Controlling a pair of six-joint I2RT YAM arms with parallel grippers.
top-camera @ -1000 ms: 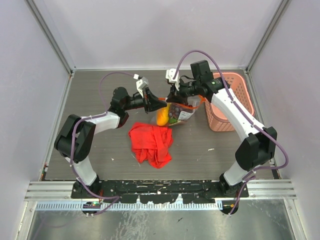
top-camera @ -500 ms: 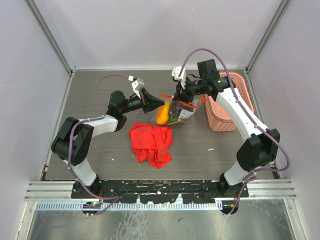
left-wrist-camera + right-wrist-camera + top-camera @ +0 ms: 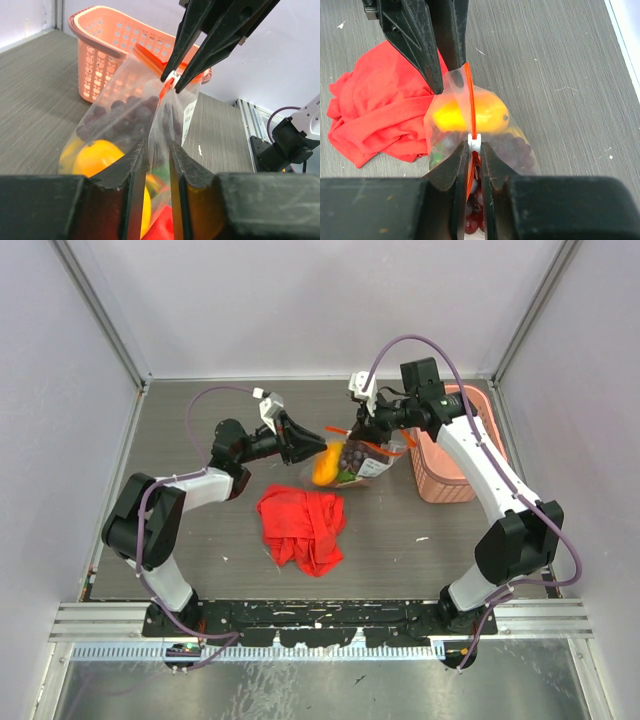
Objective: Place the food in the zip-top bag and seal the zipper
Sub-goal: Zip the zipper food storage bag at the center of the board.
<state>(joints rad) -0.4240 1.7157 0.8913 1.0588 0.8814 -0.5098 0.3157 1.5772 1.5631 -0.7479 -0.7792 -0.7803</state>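
Zip-top bag [image 3: 125,112] bottom hidden behind left end effector [image 3: 157,148]; green fruit [image 3: 436,158] obscured.

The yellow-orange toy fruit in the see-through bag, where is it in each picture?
Top external: the yellow-orange toy fruit is near the middle, at the left end of the clear crinkly plastic bag, just above the crumpled red cloth.
Left wrist: lower left, low in the bag.
Right wrist: centre, right of the cloth.
Shared landmark: the dark purple grape bunch beside it.

Light was bright and even, shadows soft; the zip-top bag [image 3: 120,95] glinted faintly; wrist-view foregrounds were blurred.
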